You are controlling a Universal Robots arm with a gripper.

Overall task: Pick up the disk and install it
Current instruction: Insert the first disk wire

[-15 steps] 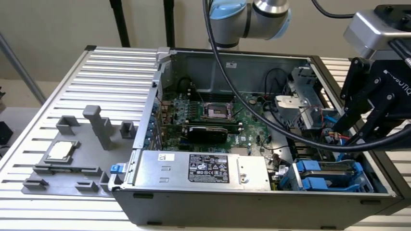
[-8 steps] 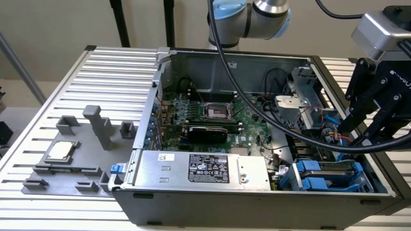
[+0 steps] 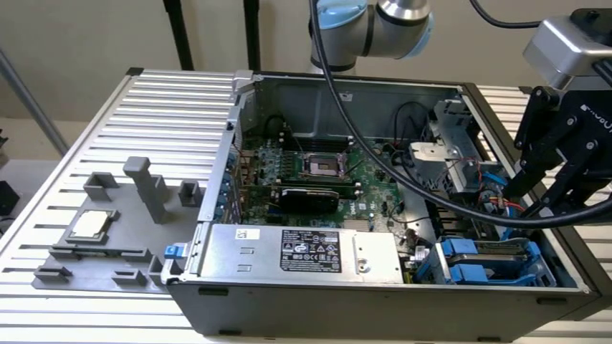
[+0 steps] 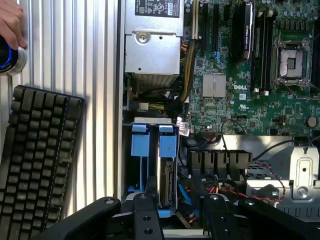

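Disk (image 4: 167, 182) w/ blue bracket stood on edge in drive bay (image 4: 140, 170) of PC case (image 3: 383, 301). Tool (image 4: 180, 220) spread, empty, hovered just above bay. Install prob. near done; full seating unclear.

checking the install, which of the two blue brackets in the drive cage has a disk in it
The bracket nearer the circuit board: a silver disk sits in it. The other bracket, by the case wall, looks bare.
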